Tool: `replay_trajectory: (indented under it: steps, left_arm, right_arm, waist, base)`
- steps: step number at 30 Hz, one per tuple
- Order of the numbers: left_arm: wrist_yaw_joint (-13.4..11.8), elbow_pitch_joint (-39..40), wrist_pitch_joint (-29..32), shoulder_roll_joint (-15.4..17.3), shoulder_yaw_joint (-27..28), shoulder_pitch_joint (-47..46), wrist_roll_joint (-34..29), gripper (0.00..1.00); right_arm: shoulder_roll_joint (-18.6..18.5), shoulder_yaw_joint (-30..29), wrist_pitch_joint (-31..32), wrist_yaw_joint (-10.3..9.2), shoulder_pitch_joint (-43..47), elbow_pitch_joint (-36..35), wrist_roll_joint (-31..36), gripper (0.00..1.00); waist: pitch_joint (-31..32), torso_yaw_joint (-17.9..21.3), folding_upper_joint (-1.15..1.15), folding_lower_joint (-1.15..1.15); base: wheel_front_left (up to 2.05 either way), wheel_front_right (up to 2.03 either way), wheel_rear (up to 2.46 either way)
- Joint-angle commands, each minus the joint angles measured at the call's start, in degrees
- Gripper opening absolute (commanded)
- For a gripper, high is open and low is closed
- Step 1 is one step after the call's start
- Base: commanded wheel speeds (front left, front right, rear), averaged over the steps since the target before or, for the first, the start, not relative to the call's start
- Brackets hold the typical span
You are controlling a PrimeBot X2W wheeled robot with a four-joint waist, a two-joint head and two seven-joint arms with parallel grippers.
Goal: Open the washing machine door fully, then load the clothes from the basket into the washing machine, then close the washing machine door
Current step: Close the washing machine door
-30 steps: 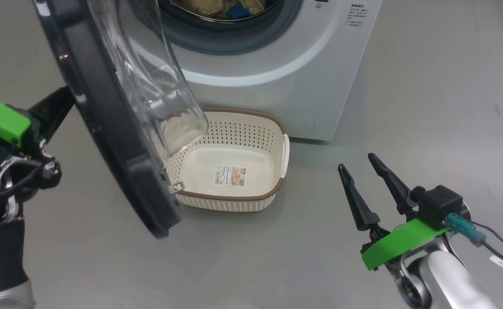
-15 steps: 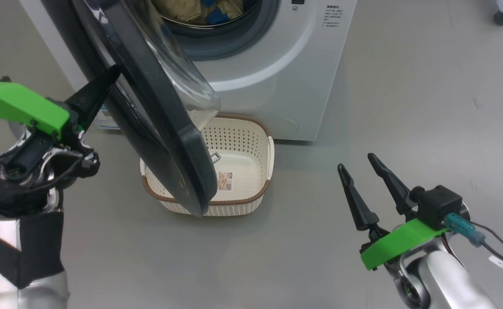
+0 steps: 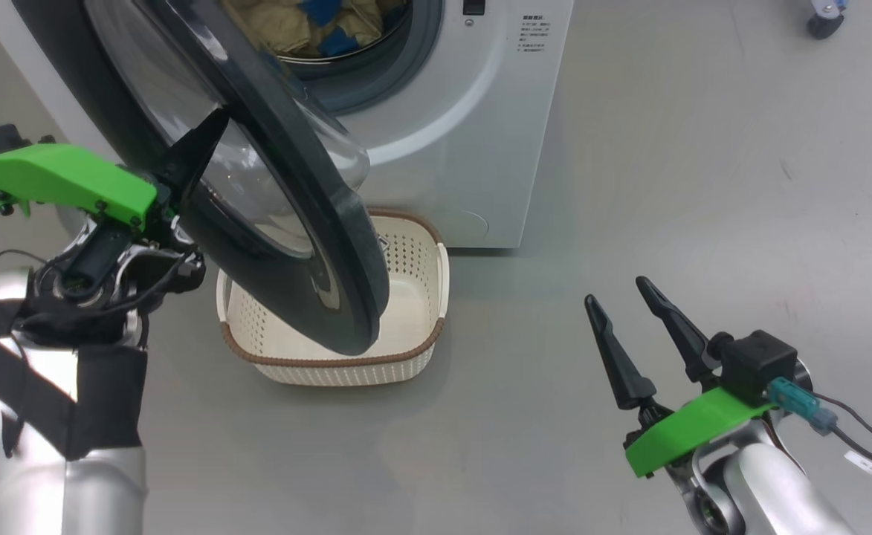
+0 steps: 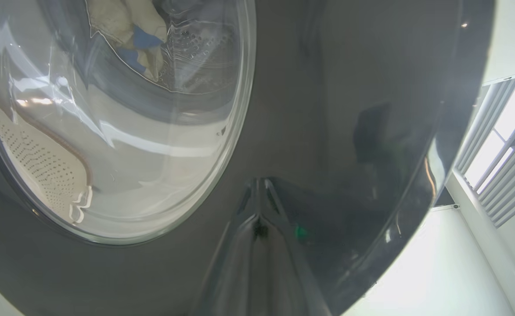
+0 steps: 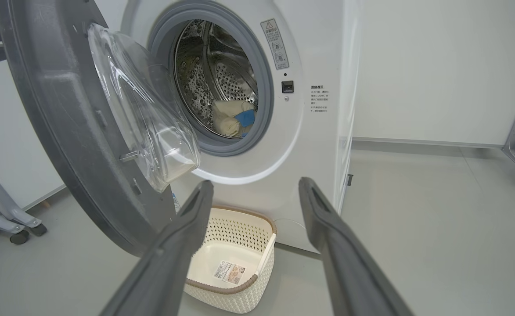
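Fingers of my left gripper (image 3: pixel 216 120) are pressed together and hold nothing. In the head view their tips rest against the outer face of the washing machine door (image 3: pixel 317 223). That door stands partly open, its lower edge hanging over the basket (image 3: pixel 346 370). The basket looks empty on the floor (image 3: pixel 629 148), just in front of the washing machine (image 3: pixel 465 148), and the clothes (image 3: pixel 309 22) lie inside the machine. My right gripper (image 3: pixel 617 291) is spread wide, empty and well apart on the right.

Left wrist view: my closed fingertips (image 4: pixel 261 237) meet their own reflection on the door's glossy black rim, beside the glass bowl (image 4: pixel 108 131). I judge the push belongs on the rim, not the glass, steady and following the door's arc until it latches.

Right wrist view: my wide fingers frame the basket (image 5: pixel 239 289) and the clothes (image 5: pixel 231 118). No cloth seems to hang over the grey gasket (image 5: pixel 266 87), so the door should shut cleanly.
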State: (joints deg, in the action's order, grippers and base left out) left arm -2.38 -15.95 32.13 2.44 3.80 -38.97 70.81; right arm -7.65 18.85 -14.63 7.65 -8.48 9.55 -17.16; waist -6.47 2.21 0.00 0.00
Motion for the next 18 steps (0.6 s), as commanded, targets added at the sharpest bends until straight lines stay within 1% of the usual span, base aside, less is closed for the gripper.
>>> replay_trajectory:
  steps: [1, 9, 18]
  left_arm:
    - [1.0, 1.3, -0.4, 1.2, 1.5, -3.5, 0.4, 0.0]
    - [3.9, -3.9, -3.5, 0.9, 1.8, -5.1, 1.1, 0.0]
    - [6.1, -8.3, -5.5, 0.9, 2.0, -6.7, 1.5, 0.0]
  right_arm:
    - [-0.4, 0.9, -0.4, -0.16, -0.8, -1.7, -0.4, 1.0]
    - [-0.4, 0.8, -0.4, -0.16, -0.2, -1.7, -0.4, 1.0]
    - [-0.6, 1.1, -0.4, -0.16, -0.3, -1.7, -0.6, 1.0]
  waist:
    - [0.2, 0.3, 0.0, 0.0]
    - [0.8, 1.0, 0.0, 0.0]
    - [1.1, 2.2, 0.0, 0.0]
  base:
    - [0.0, 0.0, 0.0]
    - [0.0, 0.0, 0.0]
    - [0.0, 0.0, 0.0]
